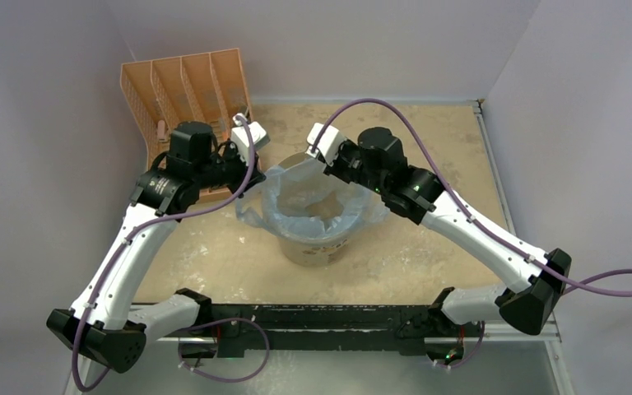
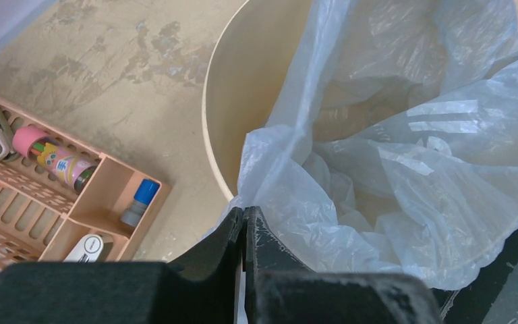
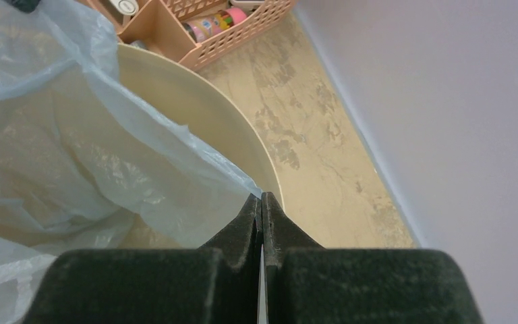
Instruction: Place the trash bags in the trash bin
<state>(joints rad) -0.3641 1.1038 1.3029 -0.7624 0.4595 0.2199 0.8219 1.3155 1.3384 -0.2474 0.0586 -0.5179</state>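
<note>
The trash bag [image 1: 309,202], thin translucent light-blue film, sits opened inside the cream trash bin [image 1: 317,247] at mid-table, with its mouth spread over the rim. At the bin's left rim, my left gripper [image 2: 244,212] is shut on the bag's edge [image 2: 290,169]. At the back rim, my right gripper [image 3: 262,197] is shut on another part of the bag's edge [image 3: 195,169]. In the left wrist view the bag [image 2: 405,135] lines most of the bin, and bare inner wall [image 2: 243,88] shows at the left. The bin's rim [image 3: 195,101] curves past the right fingers.
An orange slotted organizer rack [image 1: 185,90] holding small bottles and tubes stands at the back left, close behind the left wrist. It also appears in the left wrist view [image 2: 40,202]. Walls enclose the table on the left, back and right [image 3: 445,101].
</note>
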